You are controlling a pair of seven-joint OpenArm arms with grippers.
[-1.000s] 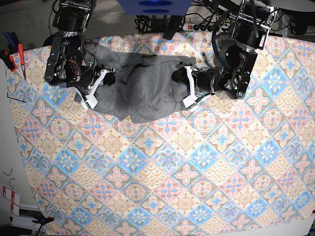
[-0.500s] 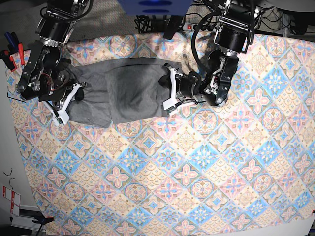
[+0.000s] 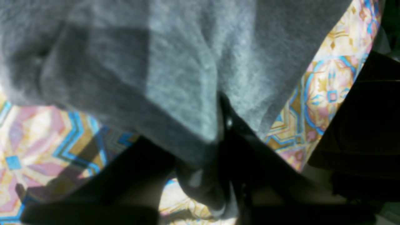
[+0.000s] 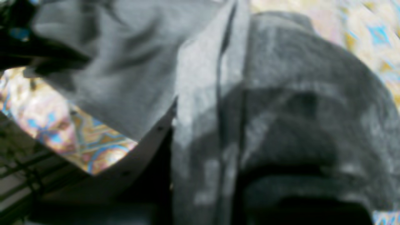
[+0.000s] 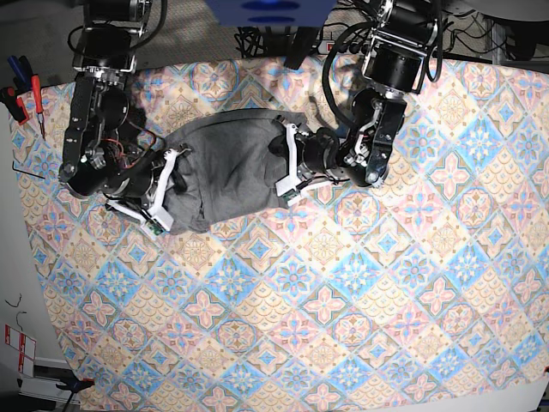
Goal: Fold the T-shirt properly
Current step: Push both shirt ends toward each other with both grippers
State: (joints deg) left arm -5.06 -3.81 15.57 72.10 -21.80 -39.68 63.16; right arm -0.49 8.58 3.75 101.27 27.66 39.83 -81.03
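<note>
Item: heather-grey T-shirt (image 5: 225, 167), lying in the upper left-centre of the base view on a diamond-patterned tablecloth (image 5: 360, 292) that covers the whole work surface. Condition: gathered into a compact, rounded, somewhat lumpy bundle rather than a flat rectangle; overlapping layers and a raised fold edge show in the right wrist view (image 4: 218, 93), and no sleeves or neckline can be picked out from above. Tooling: the right gripper (image 5: 161, 199), at the bundle's lower left edge in the base view, has its jaws together on a pinch of the T-shirt, with grey cloth draped over and around its dark fingers (image 4: 147, 137) in its own camera. The left gripper (image 5: 289, 165), at the bundle's right edge, is likewise clamped on the T-shirt; its wrist view shows the hem (image 3: 193, 137) bunched and drawn down between dark jaw parts at lower centre, though the picture is blurred and the contact line is not sharp. Both arms lean inward over the cloth from the top of the frame. Surroundings: red-handled tools (image 5: 26, 90) at the upper left margin, off the cloth. Progress, as a judgement: partway. The garment appears doubled over at least once and is held at two opposite edges, but the edges are not squared and the surface is not smoothed; laying it flat, aligning the layers, releasing and any final fold appear to remain.
</note>
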